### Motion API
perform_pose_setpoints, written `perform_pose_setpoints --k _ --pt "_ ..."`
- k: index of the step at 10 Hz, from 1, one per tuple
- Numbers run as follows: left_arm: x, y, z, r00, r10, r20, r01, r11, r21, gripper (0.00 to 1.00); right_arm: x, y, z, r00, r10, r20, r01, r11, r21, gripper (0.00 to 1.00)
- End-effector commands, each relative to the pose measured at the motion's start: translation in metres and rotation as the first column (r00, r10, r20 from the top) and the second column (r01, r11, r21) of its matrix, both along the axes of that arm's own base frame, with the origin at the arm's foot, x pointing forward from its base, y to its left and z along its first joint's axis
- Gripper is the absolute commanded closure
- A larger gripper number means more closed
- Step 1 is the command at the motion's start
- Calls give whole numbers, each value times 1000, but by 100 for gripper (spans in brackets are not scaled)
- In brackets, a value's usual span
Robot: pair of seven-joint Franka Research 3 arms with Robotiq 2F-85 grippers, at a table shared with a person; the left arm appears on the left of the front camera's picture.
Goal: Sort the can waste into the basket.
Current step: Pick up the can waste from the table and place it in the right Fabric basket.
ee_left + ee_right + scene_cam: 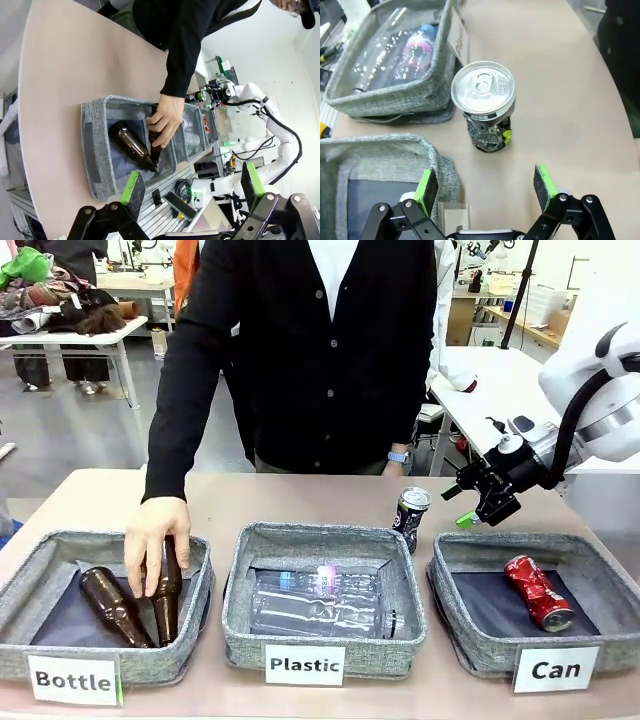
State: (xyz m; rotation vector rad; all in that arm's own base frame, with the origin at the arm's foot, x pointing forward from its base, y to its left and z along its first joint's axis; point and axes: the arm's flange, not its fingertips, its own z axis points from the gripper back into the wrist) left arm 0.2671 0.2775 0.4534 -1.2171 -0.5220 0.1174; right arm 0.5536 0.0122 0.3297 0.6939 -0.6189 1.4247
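Note:
A dented red can (538,592) lies inside the grey basket labelled "Can" (483,648) at the right. A black can with a silver top (410,518) stands upright on the table just behind the gap between that basket and the "Plastic" basket. My right gripper (459,506) hovers open a little to the right of the black can, apart from it. In the right wrist view the black can (483,105) stands ahead of the open right gripper (486,186), beside the "Can" basket's corner (400,150). My left gripper (192,184) is open, high above the left end.
A person stands at the far side, one hand (152,538) on a brown bottle (166,592) in the "Bottle" basket (185,645). Clear plastic bottles (318,602) lie in the "Plastic" basket (330,645). Bare tabletop (300,498) stretches behind the baskets.

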Motion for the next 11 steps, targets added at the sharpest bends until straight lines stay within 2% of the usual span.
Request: perform_pose_setpoints --k 1,4,7,9,11 --pt "3 -10 8 998 -53 35 53 998 15 0 14 1 -7 998 -12 64 10 999 34 0" --pt "24 -56 -2 985 -173 26 172 985 15 0 27 9 -18 997 -41 64 38 998 50 0" --pt "34 -113 -8 949 -314 36 314 949 10 0 30 20 -28 999 0 48 -2 999 52 0" --pt "41 -133 -13 927 -375 9 374 926 55 0 32 24 -33 999 9 36 -11 998 54 0" --pt "38 -137 -15 925 -381 -3 380 923 55 0 30 26 -38 999 23 31 -25 998 63 0"
